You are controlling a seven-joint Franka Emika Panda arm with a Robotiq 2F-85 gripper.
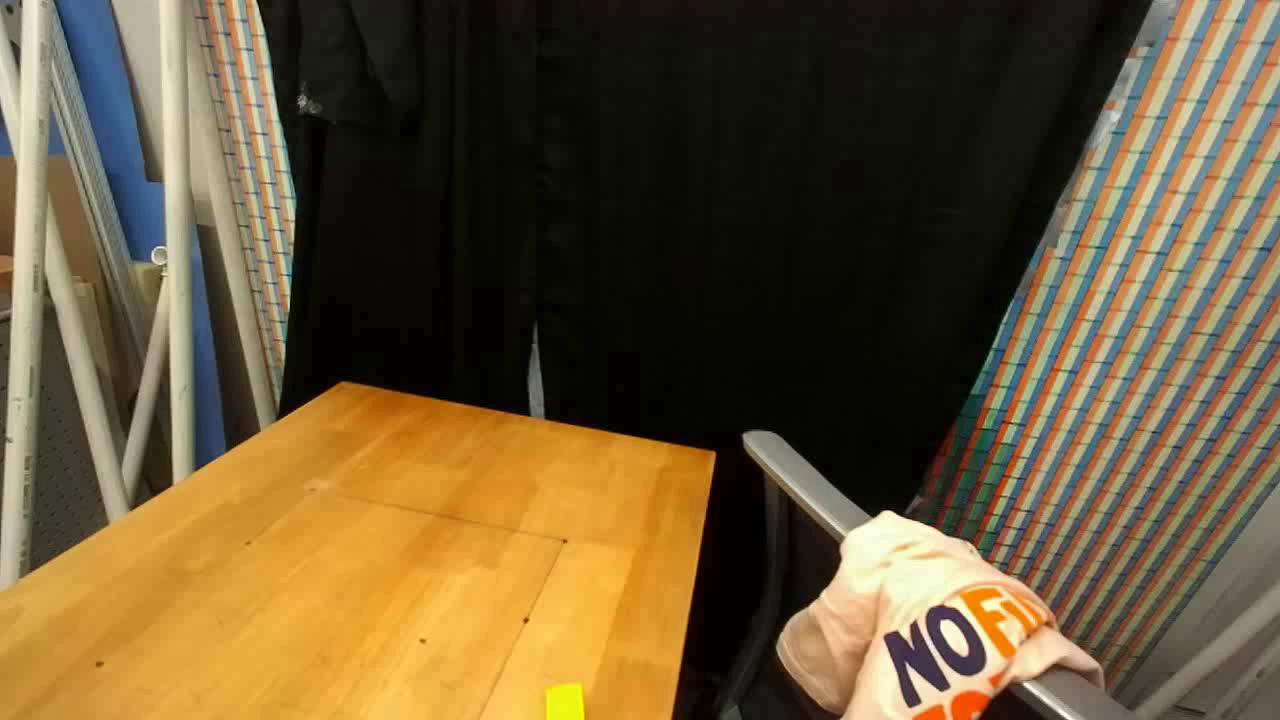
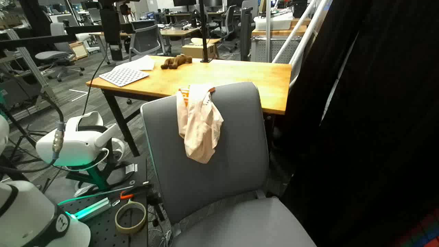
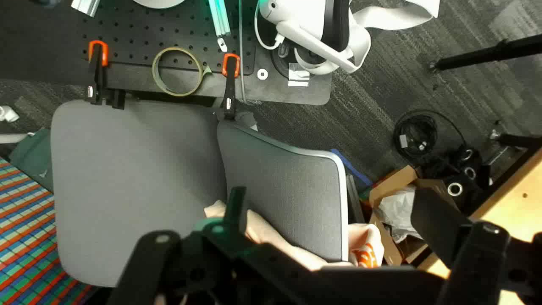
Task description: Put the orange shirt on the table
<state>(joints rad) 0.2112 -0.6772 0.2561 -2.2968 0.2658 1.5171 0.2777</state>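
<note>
The shirt is pale peach with orange and dark blue print. It hangs over the top edge of a grey chair's backrest [image 2: 240, 137]. It shows in both exterior views [image 1: 900, 620] [image 2: 200, 133]. In the wrist view the shirt [image 3: 266, 233] is partly hidden behind the gripper. The wooden table [image 1: 400, 560] stands just beyond the backrest and also shows in an exterior view [image 2: 247, 77]. My gripper [image 3: 334, 216] is open with its fingers wide apart, above the backrest and shirt. Nothing shows held between the fingers. The gripper is seen in only one of the exterior views.
A brown plush toy [image 2: 176, 61] and a white perforated panel [image 2: 124, 76] lie on the table. A yellow note [image 1: 565, 702] lies near its edge. A headset [image 2: 73, 147] and tape roll [image 2: 131, 217] sit beside the chair. An open box [image 3: 394, 212] is on the floor.
</note>
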